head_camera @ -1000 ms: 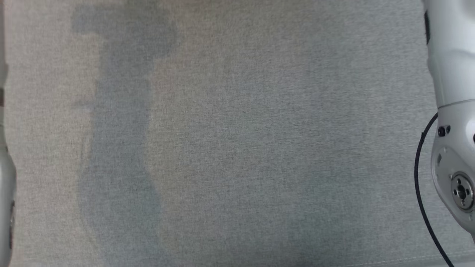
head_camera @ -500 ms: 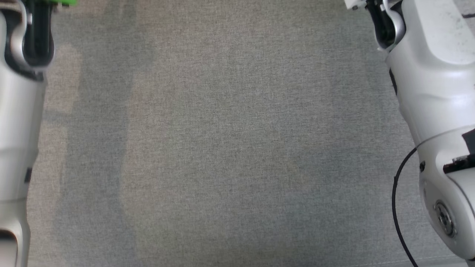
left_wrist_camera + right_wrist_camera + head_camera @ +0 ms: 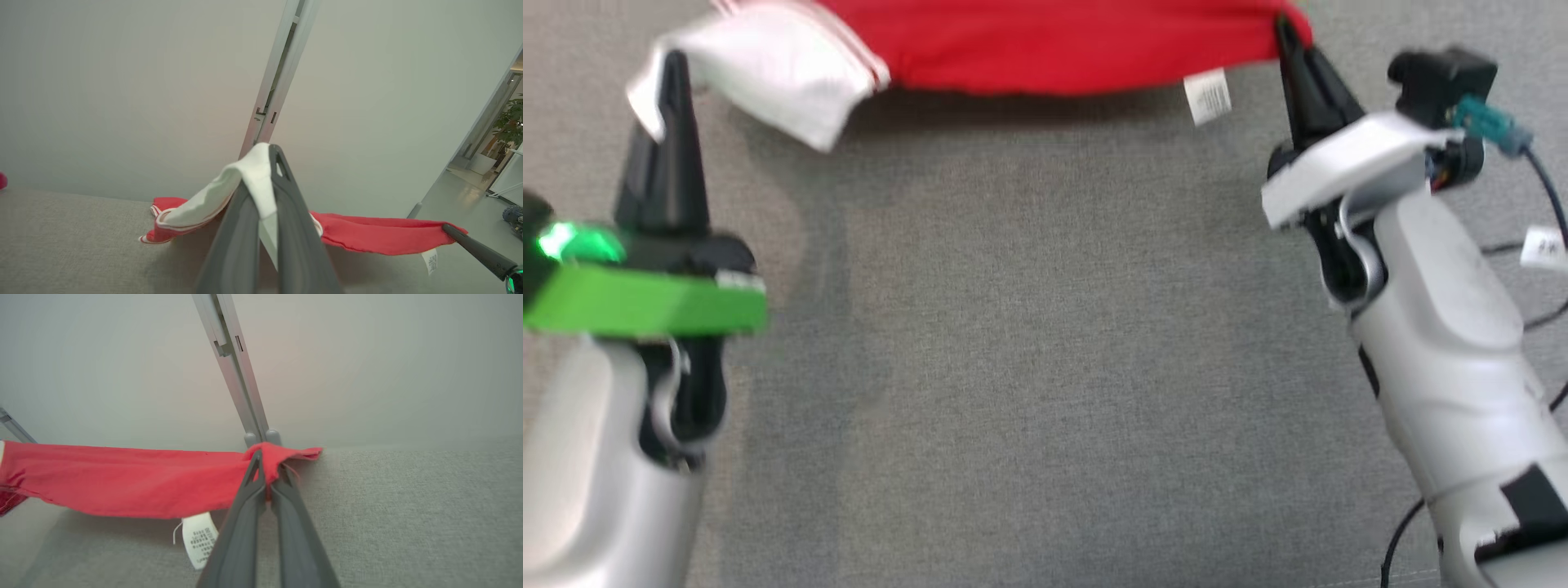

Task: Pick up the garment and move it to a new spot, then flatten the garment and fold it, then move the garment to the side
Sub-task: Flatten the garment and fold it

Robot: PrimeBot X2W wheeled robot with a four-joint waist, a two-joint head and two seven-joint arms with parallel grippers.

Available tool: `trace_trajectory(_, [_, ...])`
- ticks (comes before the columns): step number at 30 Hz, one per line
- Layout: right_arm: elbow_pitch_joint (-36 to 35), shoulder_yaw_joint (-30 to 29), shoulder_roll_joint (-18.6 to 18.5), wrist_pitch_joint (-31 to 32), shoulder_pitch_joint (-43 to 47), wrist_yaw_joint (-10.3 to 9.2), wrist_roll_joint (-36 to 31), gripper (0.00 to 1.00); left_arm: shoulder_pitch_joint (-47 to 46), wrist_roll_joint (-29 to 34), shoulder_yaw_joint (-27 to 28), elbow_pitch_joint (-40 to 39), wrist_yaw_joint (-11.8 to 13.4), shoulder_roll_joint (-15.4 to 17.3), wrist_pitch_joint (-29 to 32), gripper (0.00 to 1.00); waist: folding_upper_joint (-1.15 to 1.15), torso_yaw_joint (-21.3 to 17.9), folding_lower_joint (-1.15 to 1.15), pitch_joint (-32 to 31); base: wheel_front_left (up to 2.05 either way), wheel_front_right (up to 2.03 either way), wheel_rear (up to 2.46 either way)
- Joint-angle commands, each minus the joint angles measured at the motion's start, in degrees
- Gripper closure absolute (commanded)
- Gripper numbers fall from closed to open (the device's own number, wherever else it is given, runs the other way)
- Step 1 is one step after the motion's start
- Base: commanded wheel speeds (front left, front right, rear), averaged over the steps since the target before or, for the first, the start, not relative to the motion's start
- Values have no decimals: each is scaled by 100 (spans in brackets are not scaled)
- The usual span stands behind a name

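The garment (image 3: 1054, 45), red with a white sleeve (image 3: 768, 61), hangs stretched between the two grippers at the far side of the head view. It hangs above the grey cloth surface (image 3: 1029, 367), and its shadow falls on the weave below.

The left gripper (image 3: 672, 69) has its fingers pressed together on the white sleeve, which bunches over the tips. The right gripper (image 3: 1290, 45) pinches a red corner, and a tuft of cloth pokes past its closed fingers. A white care label (image 3: 1207, 96) dangles from the lower hem, just beside the right gripper.

In the left wrist view, the folds beyond the sleeve droop toward the surface. Whether they touch it cannot be told.

A green block (image 3: 645, 302) sits across the left wrist. A black camera housing (image 3: 1441, 73) with a teal plug (image 3: 1490, 131) and dark cables (image 3: 1547, 188) sits on the right wrist.

Behind the garment rises a pale wall (image 3: 122, 90) with a metal frame strip (image 3: 278, 81). To its right an opening shows a potted plant (image 3: 508, 122). A small red shape (image 3: 2, 180) lies at the surface's edge, cut off by the frame.
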Motion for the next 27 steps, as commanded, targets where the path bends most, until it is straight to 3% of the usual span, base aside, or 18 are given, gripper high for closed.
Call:
trace_trajectory(1, [-251,15,-57,67,401,-5,96,100,461,-40,12,-189,82,-38,-18,100,0,-62,0,-672,0,0,0])
trace_trajectory(10, [-1910,-415,-37,760,2689,-5,152,100,2669,-238,-56,-1117,539,-152,6,100,0,-84,0,-1590,0,0,0])
trace_trajectory(19, [-3365,-1011,204,1568,4683,-5,-93,100,4199,-388,-49,-1732,938,14,163,100,0,-1,0,-2115,0,0,0])
trace_trajectory(23, [-3757,-1113,228,1870,5255,-5,6,100,4588,-467,-96,-1811,1033,4,200,100,0,6,0,-2180,0,0,0])
trace_trajectory(27, [-3726,-1146,229,2003,5491,-5,10,100,4673,-532,-198,-1595,960,-70,244,100,0,0,0,-2197,0,0,0])
